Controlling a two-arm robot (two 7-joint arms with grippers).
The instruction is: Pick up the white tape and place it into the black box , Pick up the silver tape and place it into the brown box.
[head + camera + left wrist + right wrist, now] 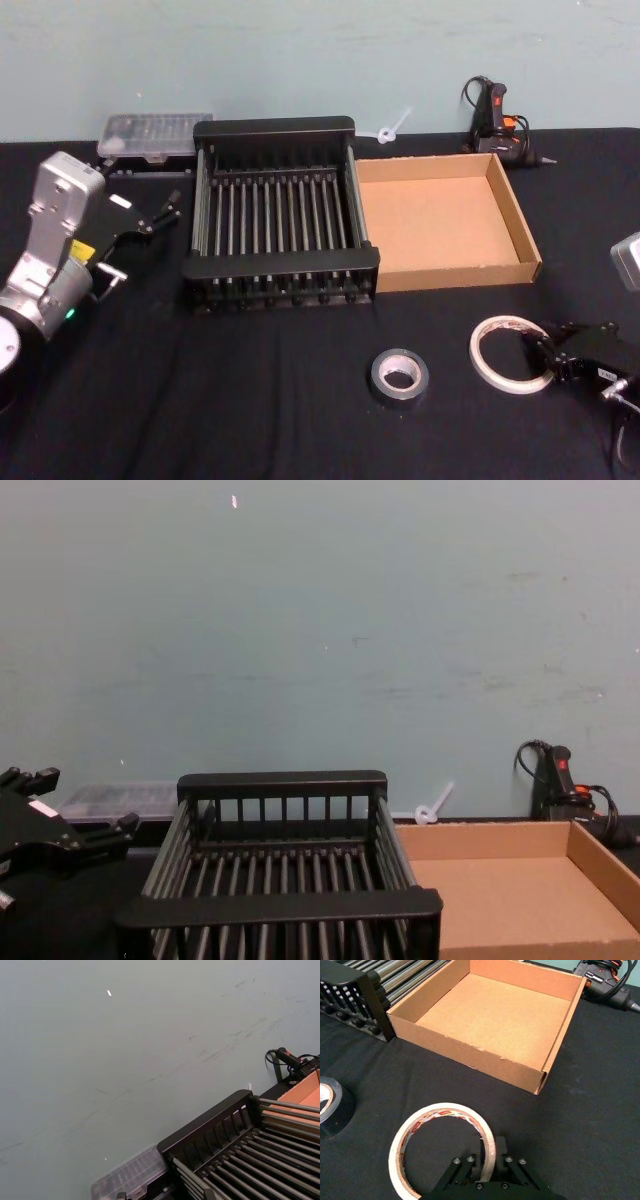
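Nearest the front edge of the bench, toward its right corner, the right pincer is clenched on the white tape: its fingers straddle the thin band at the ring's right side, one inside the hoop and one outside, while the ring lies flat on the black cloth. The rest of the ring reaches away from the pincer toward the bench's middle, so lifting should carry the hoop hanging off to the pincer's left. Just left of it, apart from the ring, the silver tape lies flat near the front edge.

Farther back, the brown box sits straight behind the white tape, and the black box touches its left wall. The crate is the ring's target, so the coming move runs back and leftward, diagonally past the cardboard's front left corner; the right arm is the nearer one for it.

The left pincer hovers released beside the crate's left wall, near the bench's left edge.
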